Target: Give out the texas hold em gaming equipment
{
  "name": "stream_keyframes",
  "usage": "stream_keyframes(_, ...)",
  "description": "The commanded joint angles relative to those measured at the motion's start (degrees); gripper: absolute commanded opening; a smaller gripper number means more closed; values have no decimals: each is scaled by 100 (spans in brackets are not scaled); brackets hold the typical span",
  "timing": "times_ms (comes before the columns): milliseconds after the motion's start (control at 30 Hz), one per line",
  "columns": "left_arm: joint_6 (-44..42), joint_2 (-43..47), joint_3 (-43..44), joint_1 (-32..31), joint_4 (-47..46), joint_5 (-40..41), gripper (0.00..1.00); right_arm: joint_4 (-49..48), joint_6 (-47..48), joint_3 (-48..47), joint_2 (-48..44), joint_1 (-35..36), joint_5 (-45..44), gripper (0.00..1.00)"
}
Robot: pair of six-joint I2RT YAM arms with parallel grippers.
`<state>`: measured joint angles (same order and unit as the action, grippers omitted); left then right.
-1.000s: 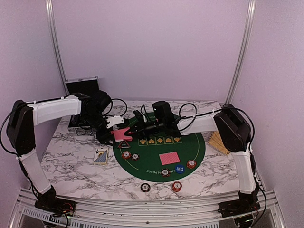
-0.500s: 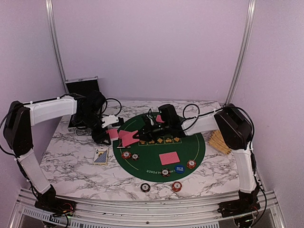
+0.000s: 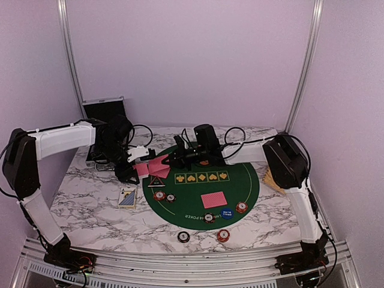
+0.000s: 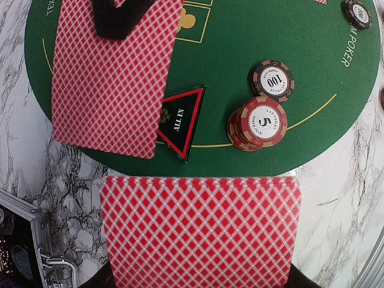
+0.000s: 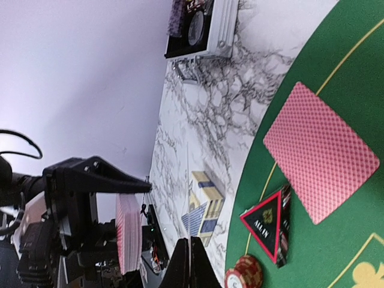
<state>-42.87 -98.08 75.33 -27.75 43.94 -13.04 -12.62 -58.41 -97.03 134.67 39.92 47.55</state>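
Observation:
My left gripper (image 3: 138, 171) holds a deck of red-backed playing cards (image 4: 201, 231) at the green mat's (image 3: 240, 186) left edge. My right gripper (image 5: 191, 259) is shut on a single card (image 4: 114, 78), held flat just above the mat and edge-on in its own view. Below it, another card (image 5: 321, 159) lies beside the black triangular marker (image 4: 180, 117). Two poker chip stacks (image 4: 259, 123) sit next to the marker. A face-down card (image 3: 213, 200), a blue button (image 3: 226, 212) and more chips (image 3: 241, 207) lie nearer the front.
A blue-and-yellow card box (image 3: 127, 197) lies on the marble left of the mat. The open black case (image 3: 105, 111) stands at the back left. Two chips (image 3: 183, 236) sit off the mat at the front. A yellowish fan-shaped thing (image 3: 273, 179) lies at the right.
My right gripper was at the deck, swung right over the mat with a card, then drew back a little toward the far left. The left gripper and deck shifted slightly left.

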Motion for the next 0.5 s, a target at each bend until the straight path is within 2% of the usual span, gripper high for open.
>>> stream_keyframes(0,-30,256,-114,26,44,-181,0,155,67,-585,605,-46,-342,0)
stream_keyframes(267,-19,331,-141,24,43,-217,0,-19,-252,-1386,1290,-57,-672,0)
stream_keyframes(467,-19,345,-183,24,61,-228,0,11,-317,-1485,1393,-55,-923,0)
